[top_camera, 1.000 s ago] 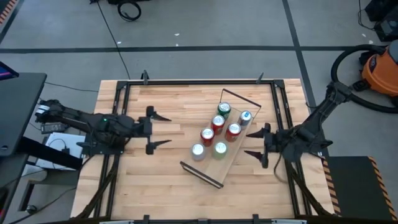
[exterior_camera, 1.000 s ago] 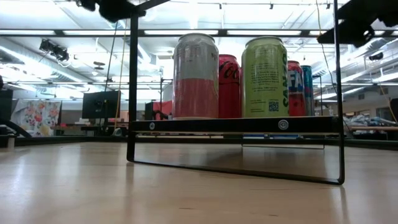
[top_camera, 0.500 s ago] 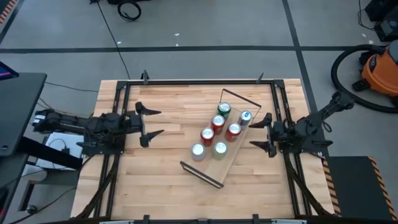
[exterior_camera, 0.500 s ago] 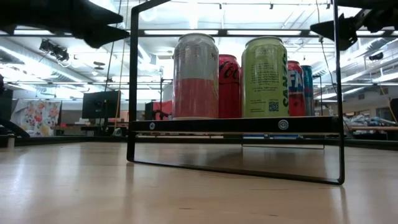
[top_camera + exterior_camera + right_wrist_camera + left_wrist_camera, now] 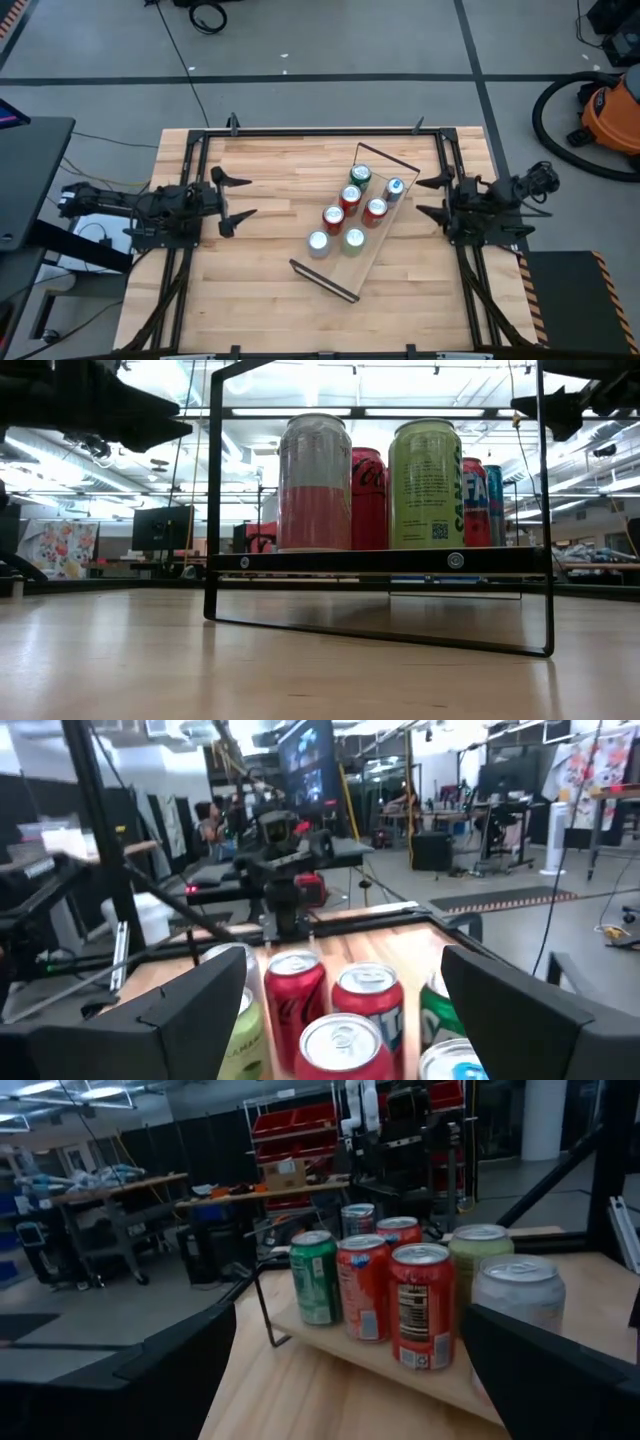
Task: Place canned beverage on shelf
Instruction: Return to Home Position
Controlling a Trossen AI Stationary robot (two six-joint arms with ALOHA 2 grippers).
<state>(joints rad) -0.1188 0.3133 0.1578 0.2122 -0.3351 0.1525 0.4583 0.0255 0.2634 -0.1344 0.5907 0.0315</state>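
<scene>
Shelf [image 5: 338, 263], diagonal on surface [image 5: 270, 290], bearing seven upright cans [image 5: 333, 216]; left pincer [image 5: 250, 197] and right pincer [image 5: 420, 197] both spread apart, empty.

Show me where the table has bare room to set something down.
Bare table lies between the left claw and the shelf. The shelf's middle is crowded with seven cans; the gap to the right claw is narrow.

A shelf [image 5: 345, 266] is lying diagonally on the table [image 5: 270, 300], right of centre, with seven cans [image 5: 350, 196] standing on it. The left pincer [image 5: 238, 198] is gaping open near the table's left edge, and the right pincer [image 5: 422, 197] is gaping open near its right edge.
</scene>
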